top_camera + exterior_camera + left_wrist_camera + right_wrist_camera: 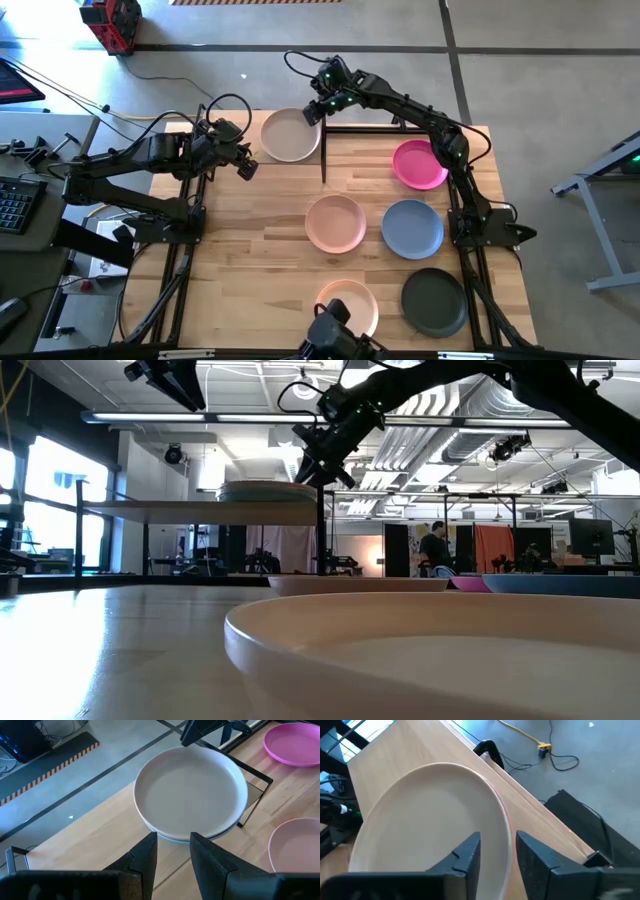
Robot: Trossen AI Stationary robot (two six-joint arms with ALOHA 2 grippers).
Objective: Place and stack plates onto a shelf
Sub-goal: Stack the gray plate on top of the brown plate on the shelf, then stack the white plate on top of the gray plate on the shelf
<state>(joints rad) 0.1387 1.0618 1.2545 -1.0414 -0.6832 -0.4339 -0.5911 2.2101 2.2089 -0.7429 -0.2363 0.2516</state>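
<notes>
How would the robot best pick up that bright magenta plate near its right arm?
Probably by the rim. The magenta plate lies flat on the table, so only its raised edge gives the fingers something to pinch. The right gripper could come from above at the plate's shelf-facing side, which no other plate crowds; the slate blue plate sits close on another.

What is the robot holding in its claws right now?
Nothing. The right gripper hangs open at the rim of the beige plate on the shelf, not clamping it. The left gripper is open beside it.
</notes>
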